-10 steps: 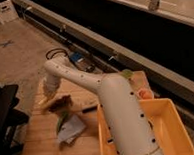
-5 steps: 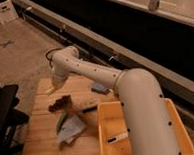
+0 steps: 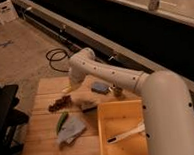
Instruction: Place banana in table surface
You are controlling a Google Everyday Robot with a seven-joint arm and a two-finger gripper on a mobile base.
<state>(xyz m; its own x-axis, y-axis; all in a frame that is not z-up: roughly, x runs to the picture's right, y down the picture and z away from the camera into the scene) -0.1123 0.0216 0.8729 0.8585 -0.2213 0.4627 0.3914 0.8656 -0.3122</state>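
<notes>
Here, the white arm's gripper point(image 3: 71, 87) hangs over the far left of the light wooden plank table surface point(image 3: 44, 133), its pale yellow fingers point(image 3: 66, 88) slanting diagonally beneath it; grip unclear.

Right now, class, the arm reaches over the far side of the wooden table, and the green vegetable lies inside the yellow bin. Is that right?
Not quite. The camera view shows the green vegetable lying on the table, left of the yellow bin, beside a grey cloth. The arm does reach over the far side, its gripper near the dark red bunch.
</notes>
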